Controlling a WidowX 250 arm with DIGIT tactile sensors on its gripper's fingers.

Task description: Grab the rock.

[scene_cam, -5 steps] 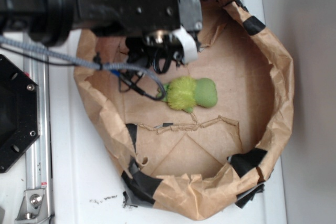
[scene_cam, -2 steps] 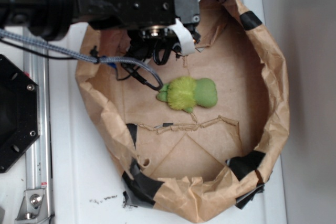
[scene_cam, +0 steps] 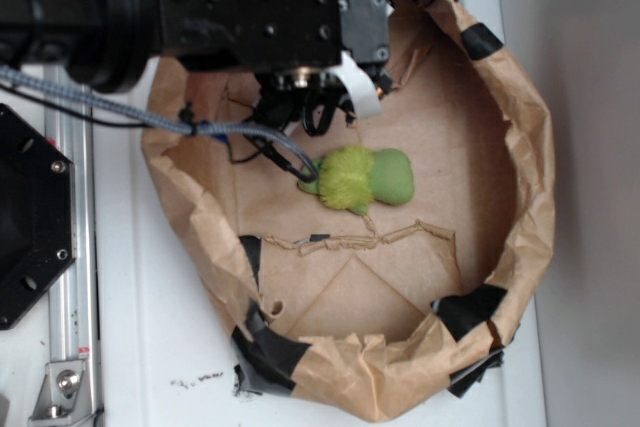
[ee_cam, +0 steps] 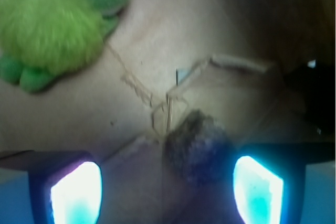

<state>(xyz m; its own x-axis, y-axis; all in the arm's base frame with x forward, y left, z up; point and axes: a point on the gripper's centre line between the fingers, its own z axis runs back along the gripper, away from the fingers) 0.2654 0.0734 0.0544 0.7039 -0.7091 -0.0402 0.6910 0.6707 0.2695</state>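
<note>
Since the earlier frames, we see the black arm (scene_cam: 150, 2) has shifted slightly: its wrist block sat lower a second ago, rose toward the bin's far rim, and now sits a touch lower and rightward again. The green plush toy (scene_cam: 360, 179) has not moved.

Going from the largest thing down, we find the crumpled brown paper bin (scene_cam: 520, 147), its rim patched with black tape, standing on a white table (scene_cam: 150, 337). The arm reaches over the bin's upper left part, cables hanging from it toward the toy.

In the wrist view, the gripper (ee_cam: 167, 186) has its jaws spread wide, the two glowing fingertips (ee_cam: 76, 192) at the lower corners with nothing pinched between them. The rock (ee_cam: 197, 148), a dark mottled lump, lies on the paper floor between the fingertips, nearer the one on the picture's right, beside a torn crease. The toy lies well apart at upper left. In the exterior view the arm hides the rock.
</note>
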